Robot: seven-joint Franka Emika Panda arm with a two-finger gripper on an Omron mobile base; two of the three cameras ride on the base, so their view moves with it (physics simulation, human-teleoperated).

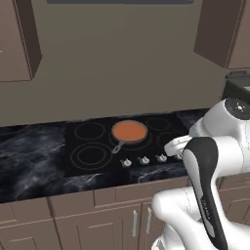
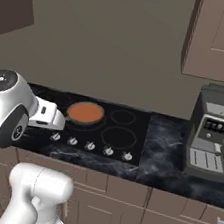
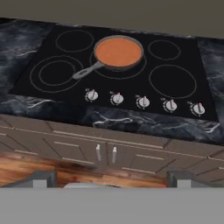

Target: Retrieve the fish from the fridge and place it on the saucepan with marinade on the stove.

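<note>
The saucepan [image 1: 130, 131] [image 2: 85, 113] [image 3: 118, 51] sits on the black glass stove [image 1: 88, 156] [image 2: 121, 135] [image 3: 170, 81], near its back middle. Orange-brown marinade [image 3: 118, 50] fills it, and its long grey handle [image 3: 87, 70] points toward the front left. My gripper [image 3: 113, 178] hangs in front of the counter, well short of the pan, looking down at the stove. Its fingertips [image 3: 43, 177] stand wide apart, open, with nothing that I can make out between them. The white hand [image 1: 177, 145] [image 2: 48, 115] hovers by the stove's front edge. The fish and the fridge are out of view.
A row of silver knobs [image 3: 143, 101] lines the stove's front. Dark marble counter [image 1: 29, 156] runs on both sides, and a coffee machine [image 2: 211, 138] stands at the right. Brown cabinet doors [image 3: 105, 153] lie below the counter; wall cabinets [image 1: 17, 39] [image 2: 220, 38] hang above.
</note>
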